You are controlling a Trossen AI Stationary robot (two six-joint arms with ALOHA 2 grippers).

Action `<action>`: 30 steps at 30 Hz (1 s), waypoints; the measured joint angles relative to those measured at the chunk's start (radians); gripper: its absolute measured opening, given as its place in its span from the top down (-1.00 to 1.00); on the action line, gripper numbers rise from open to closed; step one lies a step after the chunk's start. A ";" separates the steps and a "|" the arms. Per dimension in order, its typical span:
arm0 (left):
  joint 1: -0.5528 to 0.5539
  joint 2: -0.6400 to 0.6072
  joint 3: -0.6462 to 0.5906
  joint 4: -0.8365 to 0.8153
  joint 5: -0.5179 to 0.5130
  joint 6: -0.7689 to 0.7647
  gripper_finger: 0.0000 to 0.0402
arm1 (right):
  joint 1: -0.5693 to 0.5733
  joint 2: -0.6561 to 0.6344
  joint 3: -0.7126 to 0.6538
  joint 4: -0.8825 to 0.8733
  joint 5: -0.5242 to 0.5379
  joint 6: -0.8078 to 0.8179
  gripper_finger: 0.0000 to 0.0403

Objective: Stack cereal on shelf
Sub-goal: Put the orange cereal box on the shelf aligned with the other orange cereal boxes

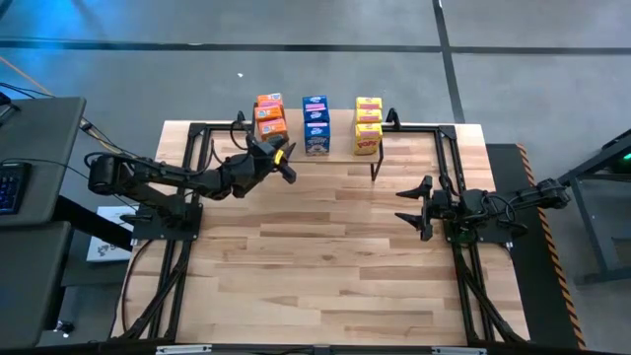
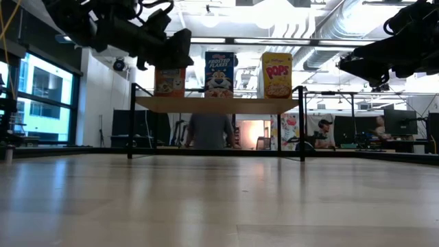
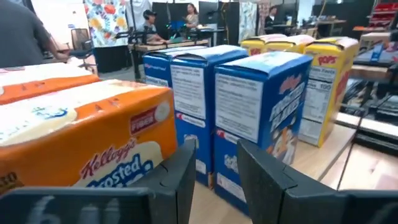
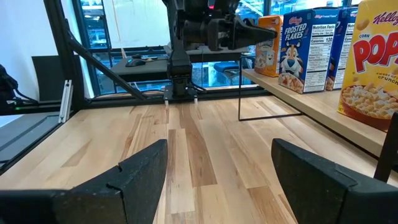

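open-plan lab: exposed ceiling ducts (image 2: 357,27), monitors (image 2: 401,122), people at desks (image 2: 322,134)

Orange boxes (image 1: 270,115), blue boxes (image 1: 316,125) and yellow boxes (image 1: 368,125) with colourful printed fronts stood in rows on the pale-wood, black-legged shelf (image 2: 218,104), above a light striped-plank bench (image 1: 325,256) flanked by dark arms.

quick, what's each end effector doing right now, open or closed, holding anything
Left end effector: closed, empty, by the orange boxes on the shelf.
Right end effector: open, empty, waiting over the table.
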 joint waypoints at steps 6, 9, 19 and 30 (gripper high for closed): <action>-0.079 -0.005 0.000 -0.049 -0.143 0.008 0.47 | 0.000 0.000 0.000 0.000 0.001 0.000 -0.39; -0.121 -0.007 -0.001 -0.047 -0.241 0.038 0.47 | 0.000 0.000 0.000 0.000 0.001 0.000 -0.39; -0.245 -0.060 -0.001 -0.124 -0.538 0.101 0.47 | 0.000 0.000 0.000 0.000 0.004 0.000 -0.39; -0.337 -0.299 -0.001 -0.388 -0.574 0.210 0.36 | 0.000 0.000 0.000 0.000 0.004 0.000 -0.39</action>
